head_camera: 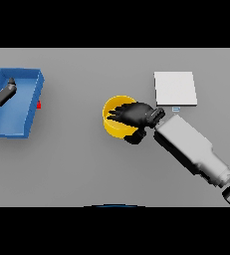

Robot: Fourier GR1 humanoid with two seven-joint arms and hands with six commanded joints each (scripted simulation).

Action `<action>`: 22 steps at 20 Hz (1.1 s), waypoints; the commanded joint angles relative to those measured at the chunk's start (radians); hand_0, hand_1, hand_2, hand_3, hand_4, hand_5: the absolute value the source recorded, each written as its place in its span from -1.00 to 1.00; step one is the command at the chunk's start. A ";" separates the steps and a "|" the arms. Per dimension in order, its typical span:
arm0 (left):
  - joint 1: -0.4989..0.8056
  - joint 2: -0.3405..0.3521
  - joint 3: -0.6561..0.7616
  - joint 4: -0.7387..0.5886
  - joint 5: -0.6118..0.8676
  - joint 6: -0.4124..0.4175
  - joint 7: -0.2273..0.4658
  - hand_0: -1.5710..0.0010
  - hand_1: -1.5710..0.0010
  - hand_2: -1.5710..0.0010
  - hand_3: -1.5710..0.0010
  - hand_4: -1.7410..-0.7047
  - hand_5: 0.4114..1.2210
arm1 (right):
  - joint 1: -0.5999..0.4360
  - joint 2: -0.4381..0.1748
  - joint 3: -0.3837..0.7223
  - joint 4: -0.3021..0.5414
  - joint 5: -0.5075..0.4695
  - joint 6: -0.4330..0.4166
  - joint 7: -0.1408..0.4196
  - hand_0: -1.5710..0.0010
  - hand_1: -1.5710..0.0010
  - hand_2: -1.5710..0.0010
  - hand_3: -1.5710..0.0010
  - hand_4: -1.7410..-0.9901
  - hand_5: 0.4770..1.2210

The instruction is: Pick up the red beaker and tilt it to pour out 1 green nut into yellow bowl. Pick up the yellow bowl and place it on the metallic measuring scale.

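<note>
The yellow bowl (114, 119) stands at the table's middle. My right hand (136, 115) lies over its right half, fingers reaching down inside and the thumb (133, 138) outside the near rim, not yet pinching the wall. The bowl's inside is mostly hidden by the hand, so no green nut shows. The metallic scale (174, 88), a pale square plate, lies to the right and farther back, apart from the bowl. Only a small red bit (39, 105) peeks out beside the blue bin's right wall. My left hand (7, 91) hangs relaxed over the blue bin at far left.
A blue bin (33, 102) sits at the left edge of the table. My right forearm (191, 149) runs diagonally from the lower right towards the bowl, passing just in front of the scale.
</note>
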State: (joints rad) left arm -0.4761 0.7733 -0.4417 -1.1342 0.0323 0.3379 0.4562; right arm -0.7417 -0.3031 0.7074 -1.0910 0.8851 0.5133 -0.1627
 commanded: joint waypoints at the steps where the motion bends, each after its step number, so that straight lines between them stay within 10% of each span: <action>1: -0.004 0.003 0.001 -0.004 -0.002 0.001 0.000 1.00 1.00 1.00 1.00 0.92 -0.29 | 0.006 0.002 0.000 0.010 -0.001 -0.001 -0.001 1.00 1.00 0.99 0.94 0.21 -0.26; 5: -0.007 0.004 0.008 0.017 -0.001 0.001 -0.021 1.00 1.00 1.00 1.00 0.91 -0.28 | 0.016 0.010 -0.009 0.019 -0.015 0.027 0.031 0.79 0.83 0.81 0.77 0.12 -0.03; 10: -0.006 -0.001 0.000 0.011 -0.008 0.004 -0.015 1.00 1.00 1.00 1.00 0.90 -0.28 | 0.016 0.007 -0.003 0.007 -0.029 0.051 0.004 -0.41 -0.40 -0.38 0.10 -0.51 0.66; 15: -0.010 -0.006 -0.011 0.007 -0.019 0.008 -0.016 1.00 1.00 1.00 1.00 0.93 -0.31 | 0.016 -0.021 0.001 -0.005 -0.055 0.067 -0.024 -0.81 -0.80 -0.60 -0.62 -0.84 0.89; 22: -0.013 -0.005 -0.013 0.014 -0.024 0.006 -0.016 1.00 1.00 1.00 1.00 0.95 -0.32 | 0.020 -0.035 -0.012 -0.061 -0.079 0.073 0.001 -0.96 -0.96 -0.69 -0.75 -0.97 0.98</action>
State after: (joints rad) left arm -0.4889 0.7679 -0.4551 -1.1197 0.0089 0.3439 0.4400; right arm -0.7227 -0.3379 0.6951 -1.1518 0.8055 0.5861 -0.1613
